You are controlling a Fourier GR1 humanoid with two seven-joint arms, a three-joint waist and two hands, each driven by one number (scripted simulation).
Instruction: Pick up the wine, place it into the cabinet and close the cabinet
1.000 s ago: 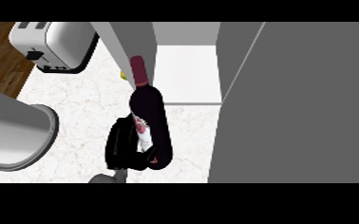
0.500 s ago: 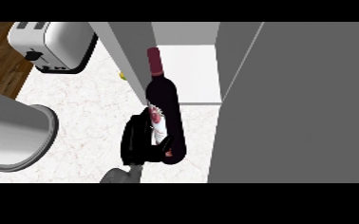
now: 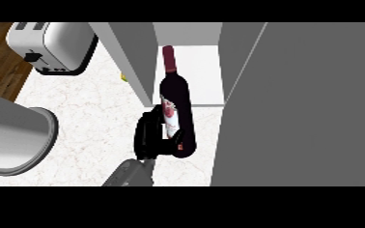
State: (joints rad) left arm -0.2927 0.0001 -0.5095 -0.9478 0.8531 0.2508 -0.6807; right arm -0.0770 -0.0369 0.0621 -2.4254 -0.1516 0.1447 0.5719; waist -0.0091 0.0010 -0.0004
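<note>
Wine [image 3: 175,94] fills the middle of the head view: a dark bottle with a red-capped neck, tilted so that the neck points away over the white shelf of the cabinet [image 3: 194,72] while its base hangs above the pale marble counter [image 3: 85,121]. One black hand [image 3: 153,137] on a grey forearm rising from the lower edge has its fingers curled round the lower body of the bottle beside the label; which hand it is cannot be told from this view, though it sits left of centre. The open grey cabinet door [image 3: 292,106] stands just right of the bottle and takes up the right side. A grey cabinet side panel [image 3: 135,58] lies close on the bottle's left, with a small yellow thing [image 3: 124,77] partly hidden behind it. A silver toaster [image 3: 51,46] sits at upper left, and a large grey rounded object [image 3: 21,140] at lower left.
</note>
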